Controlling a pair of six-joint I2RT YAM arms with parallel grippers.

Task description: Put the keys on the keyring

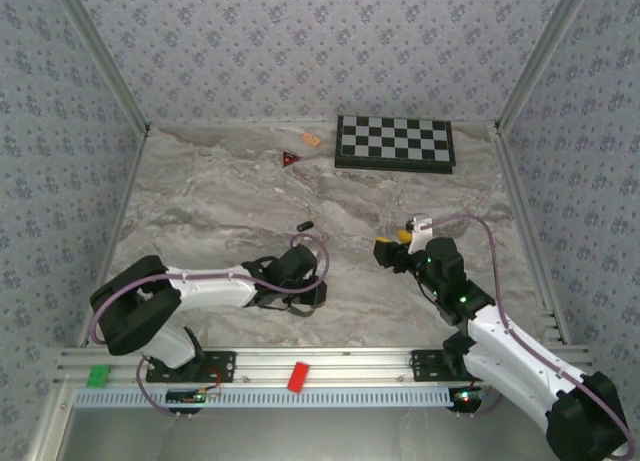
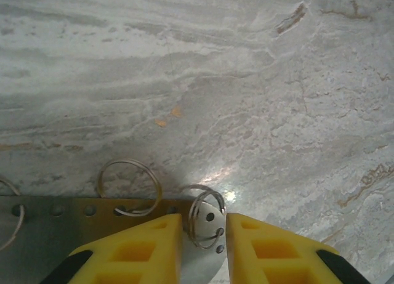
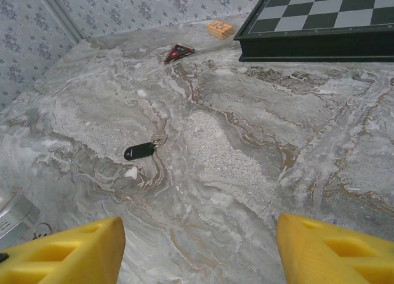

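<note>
Black oblong keys [image 3: 140,151], round wire keyring [image 2: 207,187], perhaps within left pincer [image 2: 204,225]

Black keys [image 3: 140,151] lying loose on the marble counter, with the silvery keyring [image 2: 49,225] apart from them.
The keys are one stubby black-headed piece lying flat, a small wire loop at its 2 o'clock end. The keyring, at their 8 o'clock in the right wrist view, is a flat strip with punched holes carrying wire split rings.

Lab enclosure: wallpaper walls [image 1: 300,41], aluminium rail [image 1: 330,361]
</note>
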